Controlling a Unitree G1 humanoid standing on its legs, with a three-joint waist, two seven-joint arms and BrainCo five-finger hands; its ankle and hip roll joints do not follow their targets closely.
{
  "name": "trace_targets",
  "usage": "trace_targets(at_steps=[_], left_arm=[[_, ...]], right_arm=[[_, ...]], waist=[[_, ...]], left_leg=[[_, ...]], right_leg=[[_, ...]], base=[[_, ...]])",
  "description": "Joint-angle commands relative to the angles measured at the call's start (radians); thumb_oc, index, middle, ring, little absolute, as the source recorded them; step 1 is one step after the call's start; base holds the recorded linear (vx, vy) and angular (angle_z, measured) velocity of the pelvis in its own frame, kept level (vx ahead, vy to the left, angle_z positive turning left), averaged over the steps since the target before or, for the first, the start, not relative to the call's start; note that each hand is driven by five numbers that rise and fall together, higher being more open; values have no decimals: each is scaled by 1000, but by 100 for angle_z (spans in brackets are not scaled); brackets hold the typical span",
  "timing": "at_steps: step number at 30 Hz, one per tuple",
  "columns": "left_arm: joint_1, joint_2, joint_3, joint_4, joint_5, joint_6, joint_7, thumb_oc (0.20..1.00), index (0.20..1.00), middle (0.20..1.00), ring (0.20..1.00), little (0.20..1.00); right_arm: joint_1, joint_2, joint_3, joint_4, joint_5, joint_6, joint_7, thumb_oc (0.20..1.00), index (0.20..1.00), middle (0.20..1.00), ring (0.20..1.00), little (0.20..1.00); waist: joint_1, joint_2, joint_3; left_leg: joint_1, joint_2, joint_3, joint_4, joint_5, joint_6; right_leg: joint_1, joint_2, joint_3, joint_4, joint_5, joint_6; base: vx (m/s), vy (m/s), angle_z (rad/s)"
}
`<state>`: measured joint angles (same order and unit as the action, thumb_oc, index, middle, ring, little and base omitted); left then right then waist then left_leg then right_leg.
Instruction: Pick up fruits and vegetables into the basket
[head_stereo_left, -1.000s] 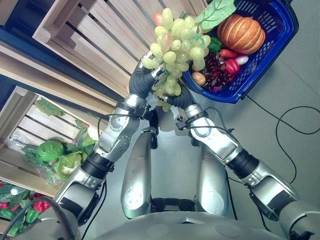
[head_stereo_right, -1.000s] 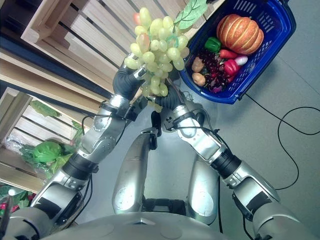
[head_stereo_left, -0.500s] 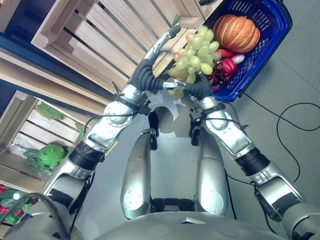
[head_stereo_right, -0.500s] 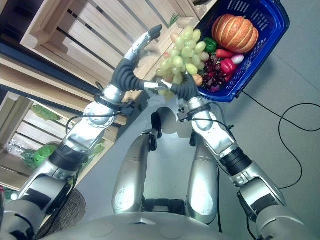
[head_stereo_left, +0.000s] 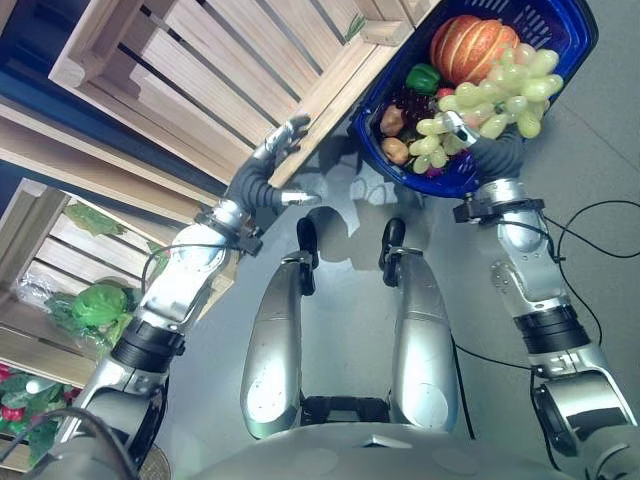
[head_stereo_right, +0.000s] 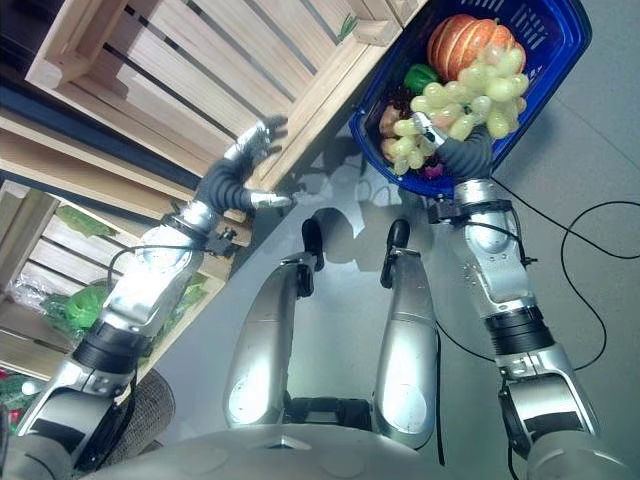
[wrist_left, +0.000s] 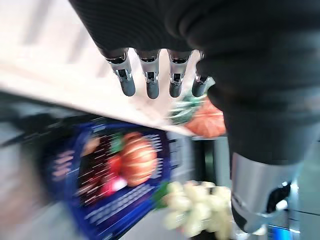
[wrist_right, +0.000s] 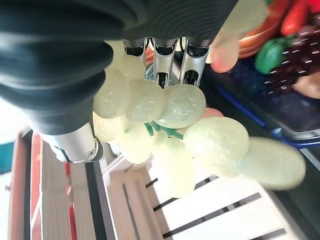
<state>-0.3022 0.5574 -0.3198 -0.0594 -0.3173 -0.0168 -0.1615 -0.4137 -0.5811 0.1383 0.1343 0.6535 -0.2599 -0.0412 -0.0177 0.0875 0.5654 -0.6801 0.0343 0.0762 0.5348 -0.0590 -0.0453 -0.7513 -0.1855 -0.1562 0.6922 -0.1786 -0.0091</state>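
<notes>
Far left, a lower wooden crate (head_stereo_left: 40, 250) holds bagged leafy greens (head_stereo_left: 100, 305); the upper wooden crate (head_stereo_left: 200, 70) is slatted and bare where seen. Left hand (head_stereo_left: 278, 140) hangs by the upper crate's edge, fingers relaxed and spread, holding nothing. Half a second ago it was raised beside the grapes; it has since let go and dropped back toward the crate. Green grapes (head_stereo_left: 495, 95) have moved right: earlier carried between both hands in front of the crate, they are now over the blue basket (head_stereo_left: 575, 45) on the floor, carried by the right hand (head_stereo_left: 460, 128) alone. In the right wrist view its fingers (wrist_right: 162, 62) curl into the bunch, probably around the stem, though blur hides the exact grip. Grapes look not yet released. The basket already holds a pumpkin (head_stereo_left: 465, 45), green pepper (head_stereo_left: 422, 77) and dark red grapes (head_stereo_left: 408, 105).
</notes>
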Motion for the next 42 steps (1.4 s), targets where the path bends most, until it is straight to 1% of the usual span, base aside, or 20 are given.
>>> trace_targets(at_steps=[1,3,5,6,8,10,13,14,16,17,21,23,26,27,28,29,32,37,38,42], left_arm=[[57,42,-38,-32,-30,12,-42,1000,1000,1000,1000,1000],[76,65,-58,-5,-81,36,-44,1000,1000,1000,1000,1000],[98,80,-76,11,-122,37,-65,1000,1000,1000,1000,1000],[115,90,-91,30,-158,17,-76,1000,1000,1000,1000,1000],[131,101,-108,54,-180,6,-51,1000,1000,1000,1000,1000],[148,108,-117,79,-199,-53,-41,1000,1000,1000,1000,1000],[171,106,-121,102,-230,-96,-28,1000,1000,1000,1000,1000],[178,101,-125,116,-233,-126,-34,1000,1000,1000,1000,1000],[187,97,-129,131,-236,-133,-45,1000,1000,1000,1000,1000],[191,96,-134,143,-232,-146,-45,1000,1000,1000,1000,1000],[204,84,-158,173,-240,-189,-33,1000,1000,1000,1000,1000],[210,82,-164,181,-263,-186,-67,1000,1000,1000,1000,1000],[214,79,-174,191,-264,-187,-63,1000,1000,1000,1000,1000],[221,79,-180,201,-271,-197,-76,1000,1000,1000,1000,1000],[224,78,-182,204,-272,-199,-75,1000,1000,1000,1000,1000],[230,72,-186,210,-277,-201,-76,1000,1000,1000,1000,1000],[249,60,-185,233,-283,-221,-67,1000,1000,1000,1000,1000],[271,25,-181,256,-255,-226,-69,1000,1000,1000,1000,1000],[281,14,-179,259,-254,-228,-68,1000,1000,1000,1000,1000],[293,-10,-183,312,-252,-260,-63,1000,1000,1000,1000,1000]], right_arm=[[-64,-65,-68,3,172,-9,85,200,200,200,200,200],[-104,-99,-77,91,254,29,115,200,200,200,200,200],[-144,-125,-81,174,334,53,143,200,200,200,200,200],[-176,-141,-86,239,418,94,184,200,200,200,200,200],[-215,-153,-85,313,485,127,214,200,200,200,200,200],[-269,-175,-75,413,571,166,253,200,200,200,200,200],[-308,-190,-80,503,663,214,289,200,200,200,200,200],[-332,-193,-81,545,735,251,306,200,200,200,200,200],[-348,-194,-87,594,791,297,332,200,200,200,200,200],[-364,-197,-88,624,842,337,343,200,200,200,200,200],[-397,-202,-100,717,1016,417,396,200,200,200,200,200],[-405,-202,-108,746,1078,425,397,200,200,200,200,200],[-407,-200,-117,772,1112,409,373,200,200,200,200,200],[-401,-195,-128,789,1104,353,329,1000,1000,1000,1000,1000],[-399,-193,-131,794,1093,333,313,1000,1000,1000,1000,1000],[-390,-184,-146,801,1051,279,287,1000,1000,1000,1000,1000],[-363,-156,-157,793,962,184,271,1000,1000,1000,1000,1000],[-270,-78,-158,757,792,160,194,1000,1000,1000,1000,1000],[-233,-53,-149,751,736,172,177,1000,1000,1000,1000,1000],[-126,51,-110,776,655,159,218,1000,1000,1000,1000,1000]], waist=[[24,39,-45],[40,53,-45],[56,72,-45],[69,86,-45],[86,100,-45],[107,117,-45],[130,136,-45],[138,144,-45],[147,153,-45],[154,159,-45],[168,181,-45],[173,189,-45],[175,192,-45],[176,192,-45],[176,192,-45],[176,191,-45],[175,183,-45],[162,158,-45],[154,149,-45],[133,120,-45]], left_leg=[[-11,-54,73,15,-118,70],[-39,-53,70,20,-116,68],[-67,-52,65,24,-112,68],[-89,-53,60,26,-110,68],[-111,-55,54,30,-109,68],[-147,-56,41,34,-103,70],[-183,-60,25,38,-97,74],[-204,-62,17,43,-95,76],[-221,-65,10,44,-92,78],[-233,-66,5,44,-89,79],[-270,-71,-11,36,-76,81],[-282,-73,-14,29,-70,82],[-287,-73,-19,21,-66,83],[-287,-74,-22,13,-64,85],[-286,-74,-22,10,-63,85],[-282,-74,-22,1,-62,85],[-258,-76,-23,-17,-59,83],[-185,-78,-12,-64,-48,75],[-147,-78,-2,-86,-46,71],[-31,-83,5,-137,-43,67]], right_leg=[[-8,28,-72,28,-45,32],[-33,20,-79,35,-47,31],[-65,13,-83,47,-48,29],[-89,8,-85,55,-49,28],[-113,3,-88,64,-51,25],[-153,-2,-91,80,-54,21],[-193,-10,-94,101,-60,17],[-218,-11,-93,114,-62,15],[-235,-13,-92,122,-64,14],[-248,-13,-92,129,-65,12],[-292,-13,-83,144,-69,7],[-307,-13,-81,142,-67,6],[-314,-10,-80,140,-65,4],[-313,-5,-82,133,-63,3],[-312,-4,-82,130,-62,3],[-307,0,-85,118,-58,3],[-279,9,-93,93,-52,1],[-202,27,-103,33,-36,2],[-165,33,-107,5,-29,2],[-46,50,-106,-59,-19,4]], base=[[-1,-47,6],[-11,-68,11],[-6,-76,16],[4,-74,12],[-1,-73,11],[-7,-71,12],[-6,-67,14],[-7,-62,22],[-8,-53,13],[-5,-41,5],[-10,-27,7],[-18,-23,5],[-4,-8,2],[0,0,0],[0,0,0],[0,0,0],[0,0,0],[-30,37,-1],[-25,84,0],[-19,102,-3]])
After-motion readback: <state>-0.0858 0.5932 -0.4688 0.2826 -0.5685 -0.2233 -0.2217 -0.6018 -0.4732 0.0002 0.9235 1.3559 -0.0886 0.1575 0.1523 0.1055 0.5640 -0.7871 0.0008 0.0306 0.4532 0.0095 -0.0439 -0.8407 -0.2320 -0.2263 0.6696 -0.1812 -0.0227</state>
